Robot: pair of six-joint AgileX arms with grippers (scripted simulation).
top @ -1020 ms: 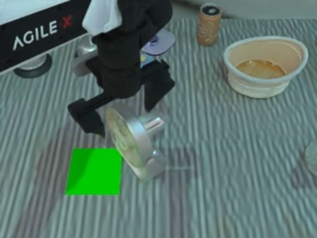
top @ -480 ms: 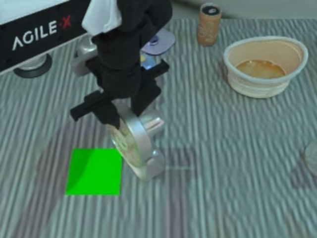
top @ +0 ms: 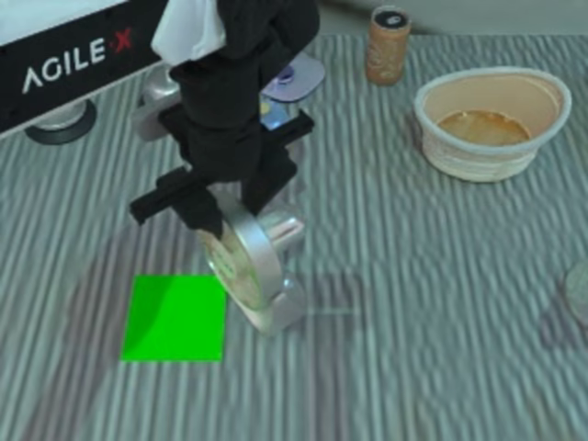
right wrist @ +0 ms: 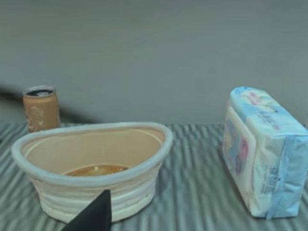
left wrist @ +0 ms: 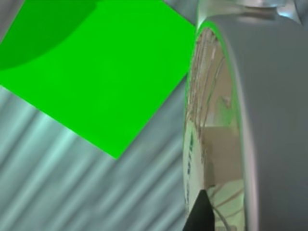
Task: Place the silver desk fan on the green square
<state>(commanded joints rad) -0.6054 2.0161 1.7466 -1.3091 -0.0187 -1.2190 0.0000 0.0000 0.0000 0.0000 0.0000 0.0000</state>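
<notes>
The silver desk fan (top: 250, 266) stands upright on its small foot just right of the green square (top: 175, 317), with its pale grille facing the square. My left gripper (top: 230, 202) comes down from above and is shut on the top of the fan's ring. In the left wrist view the ring (left wrist: 269, 120) fills one side, the green square (left wrist: 96, 67) lies beside it, and one dark fingertip (left wrist: 199, 216) rests against the grille face. The square is bare. My right gripper is out of the top view; its wrist view shows only one dark fingertip (right wrist: 94, 214).
A tan bowl (top: 491, 119) sits at the back right with a brown can (top: 388, 44) behind it. Silver bells (top: 156, 101) and a bluish object (top: 294, 78) lie behind the left arm. A tissue pack (right wrist: 262, 149) stands near the bowl.
The left gripper's fingers, spread wide one second ago, have come down and closed onto the fan's ring. Nothing has moved in the last half second.
</notes>
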